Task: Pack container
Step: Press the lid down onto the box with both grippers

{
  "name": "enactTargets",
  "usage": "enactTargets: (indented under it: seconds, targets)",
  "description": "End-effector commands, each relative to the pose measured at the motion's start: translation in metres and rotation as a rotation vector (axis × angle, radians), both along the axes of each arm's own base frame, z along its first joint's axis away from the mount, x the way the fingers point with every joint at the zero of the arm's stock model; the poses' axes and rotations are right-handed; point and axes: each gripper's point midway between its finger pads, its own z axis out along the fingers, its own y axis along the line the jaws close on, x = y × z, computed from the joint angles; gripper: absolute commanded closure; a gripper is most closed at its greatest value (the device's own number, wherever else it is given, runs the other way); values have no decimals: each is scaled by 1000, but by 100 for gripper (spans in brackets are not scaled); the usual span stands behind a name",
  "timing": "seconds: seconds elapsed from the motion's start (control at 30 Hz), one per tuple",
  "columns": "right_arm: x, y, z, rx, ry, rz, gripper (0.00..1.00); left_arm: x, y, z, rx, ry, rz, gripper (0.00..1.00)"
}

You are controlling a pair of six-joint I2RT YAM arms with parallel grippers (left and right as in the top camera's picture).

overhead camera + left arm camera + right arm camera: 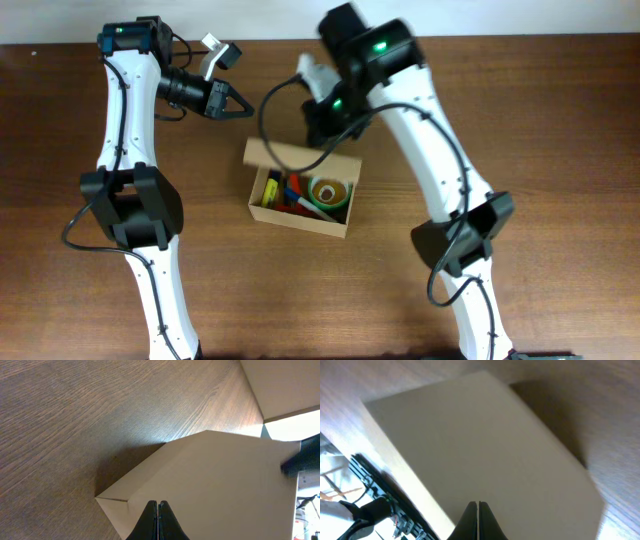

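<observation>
Brown wood-grain table (pixel 520 120) fills every view. Above it, the left gripper (pixel 158 506) has its fingers pressed together with nothing between them. The tips point at the pale flap lid (pixel 215 485) from the left, and the overhead view shows them apart from it. The right gripper (pixel 478 506) is likewise clenched empty, its tips hanging over the flap's broad face; whether they touch it I cannot tell. Between the arms, at the table's middle, sits the container (pixel 297 218), its flap open toward the far side. Inside lie a tape roll (pixel 328 192) at the right and red, blue and yellow items (pixel 290 190) at the left.
</observation>
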Motion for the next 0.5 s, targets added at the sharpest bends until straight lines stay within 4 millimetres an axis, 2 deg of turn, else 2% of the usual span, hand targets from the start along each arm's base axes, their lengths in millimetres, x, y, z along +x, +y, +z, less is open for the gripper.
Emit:
enactTargets:
  seconds: [0.0,0.1,0.17,0.23,0.3,0.37,0.47]
  targets:
    - [-24,9,5,-60,-21,39,96,-3,6,27,32,-63,16,99]
    - [-32,9,-1,-167,-76,61,96,-5,11,41,38,-92,32,99]
    - [-20,-9,4,-279,-172,20,96,-4,22,50,68,-109,66,98]
    - [-10,-26,14,-310,-214,-37,96,0,42,56,162,-114,150,99]
    - [4,-52,24,-375,-270,-126,96,1,61,70,279,-153,225,98]
    - [10,-65,32,-396,-299,-164,96,-6,66,93,332,-199,270,98]
    - [4,-89,35,-418,-272,-189,96,-24,76,144,416,-319,362,99]
